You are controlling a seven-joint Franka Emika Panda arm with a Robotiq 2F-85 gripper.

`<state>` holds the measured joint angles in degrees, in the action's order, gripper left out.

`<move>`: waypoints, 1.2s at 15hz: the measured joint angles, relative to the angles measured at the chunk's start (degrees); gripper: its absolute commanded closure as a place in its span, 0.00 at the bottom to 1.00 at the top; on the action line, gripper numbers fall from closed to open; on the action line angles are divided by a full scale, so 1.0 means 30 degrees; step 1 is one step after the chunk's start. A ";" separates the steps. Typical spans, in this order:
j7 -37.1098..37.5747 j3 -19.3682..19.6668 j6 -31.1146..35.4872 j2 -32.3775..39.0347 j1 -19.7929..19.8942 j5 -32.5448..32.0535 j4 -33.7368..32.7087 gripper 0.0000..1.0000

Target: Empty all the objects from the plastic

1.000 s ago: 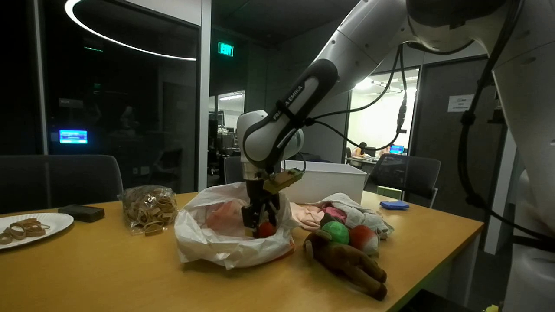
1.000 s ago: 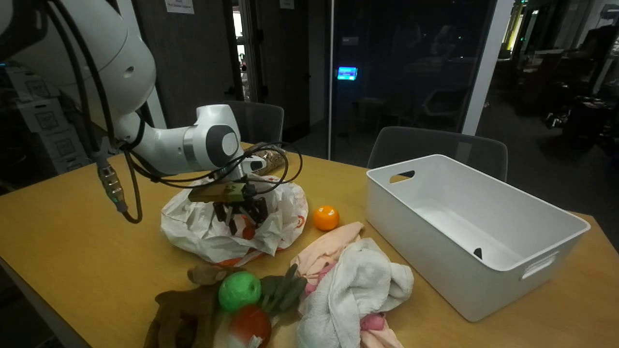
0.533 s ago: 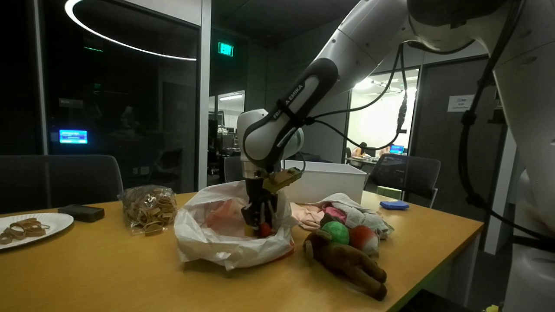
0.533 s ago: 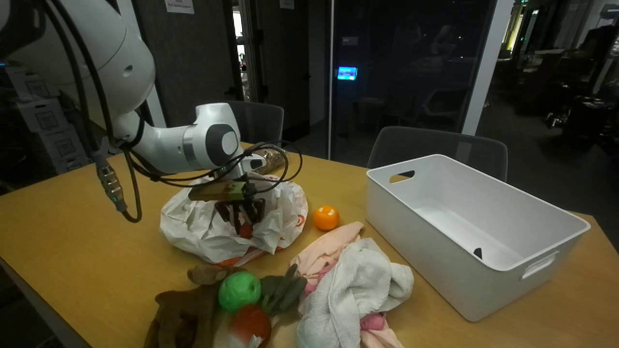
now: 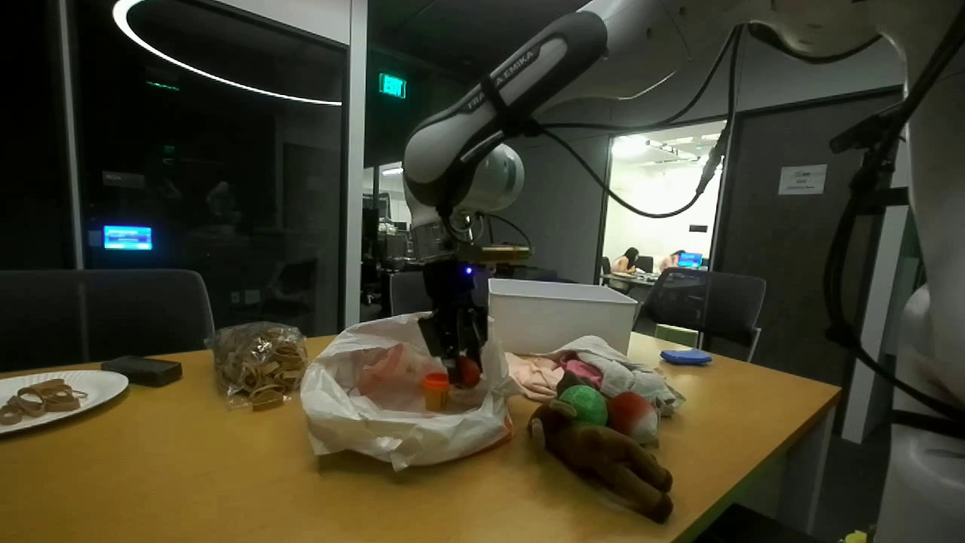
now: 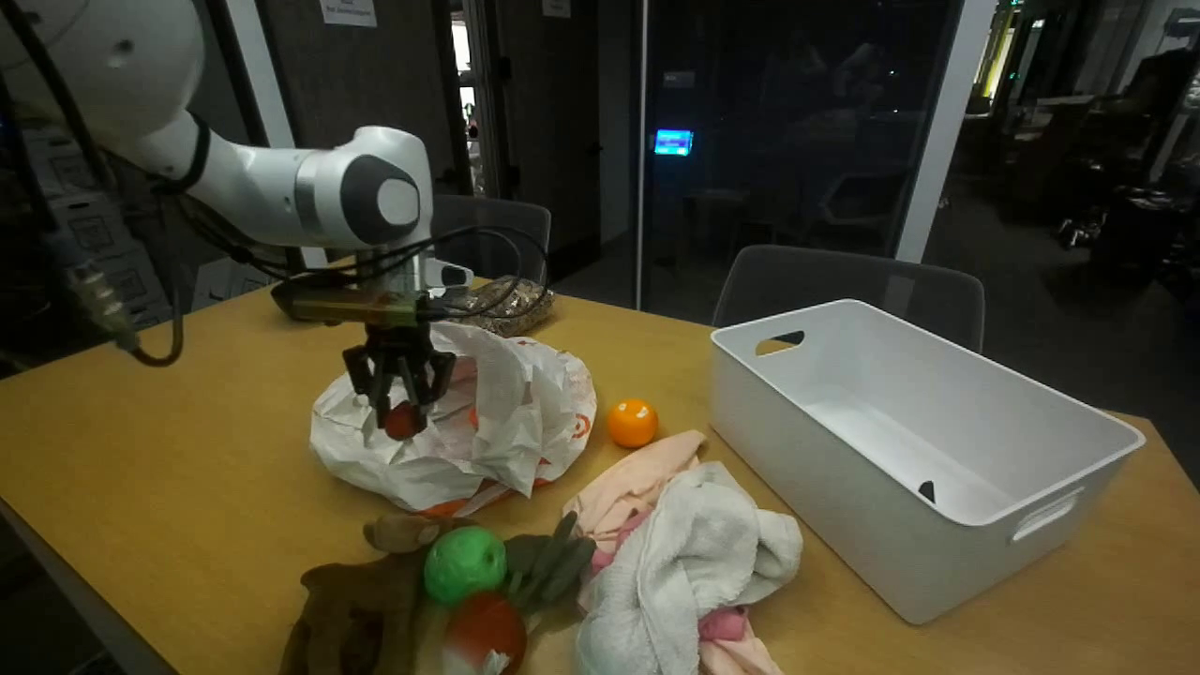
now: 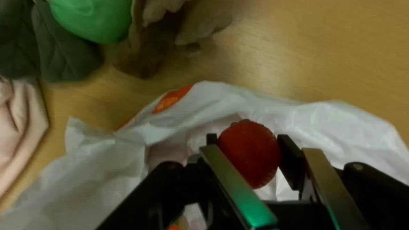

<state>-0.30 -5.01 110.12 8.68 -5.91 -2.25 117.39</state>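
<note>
A round red piece (image 7: 249, 153) sits between the two fingers of my gripper (image 6: 403, 419), which is shut on it. In both exterior views it hangs over the mouth of the plastic (image 5: 407, 439), a crumpled white bag standing open. Inside the bag stays a small orange-topped piece (image 5: 435, 391). Outside it, the brown furry piece (image 5: 603, 456) lies beside a green piece (image 6: 465, 564) and a red-and-white piece (image 5: 633, 415). An orange ball (image 6: 633, 423) rests on the table between bag and box. The bag's bottom is partly hidden by its folds.
A rigid white box (image 6: 797, 450) stands beyond the orange ball. Grey and pink cloths (image 6: 689, 562) lie near the toys. A clear packet of tan bands (image 5: 260, 367), a white plate (image 5: 98, 392) and a dark block (image 5: 142, 370) lie on the bag's far side.
My gripper has closed in on the red piece inside the bag and lifted it. In an exterior view it has risen, uncovering the orange-topped piece. The bag has hardly moved.
</note>
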 measured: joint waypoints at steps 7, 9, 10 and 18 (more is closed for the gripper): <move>0.1480 0.0614 -0.5669 -0.1517 0.0320 -0.4361 0.0771 0.27; 0.1493 0.0799 -0.5589 -0.1523 0.0504 -0.5365 0.1224 0.19; 0.1489 0.0837 -0.5414 -0.1524 0.0564 -0.5825 0.1408 0.12; 0.1347 -0.0037 0.0587 -0.1535 0.0126 -0.6483 0.1806 0.00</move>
<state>3.75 -5.12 111.88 4.08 -5.53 -21.70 122.80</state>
